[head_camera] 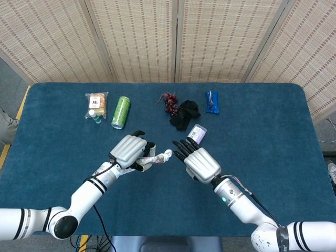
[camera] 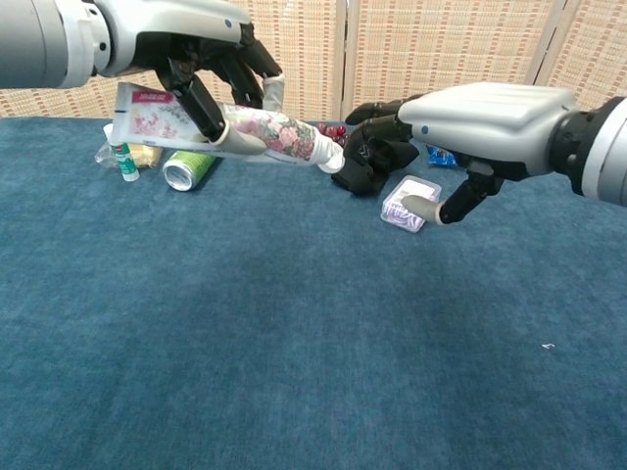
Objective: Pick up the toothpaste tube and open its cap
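Observation:
My left hand (head_camera: pixel 129 151) (camera: pixel 201 69) grips a flowered toothpaste tube (camera: pixel 225 130) (head_camera: pixel 155 158) above the table. The tube lies nearly level, its white cap (camera: pixel 332 161) (head_camera: pixel 167 154) pointing toward my right hand. My right hand (head_camera: pixel 198 161) (camera: pixel 460 116) hovers just right of the cap with its dark fingers (camera: pixel 372 132) stretched toward it and its thumb hanging down. The fingertips are close to the cap; whether they touch it cannot be made out. Nothing is held in the right hand.
At the back of the blue table (head_camera: pixel 262 131) lie a green can (head_camera: pixel 121 111), a snack bag with a small bottle (head_camera: pixel 96 105), red berries (head_camera: pixel 169 100), a black cloth (head_camera: pixel 184 115), a blue packet (head_camera: pixel 211 101) and a small lilac box (head_camera: pixel 197 133) (camera: pixel 410 202).

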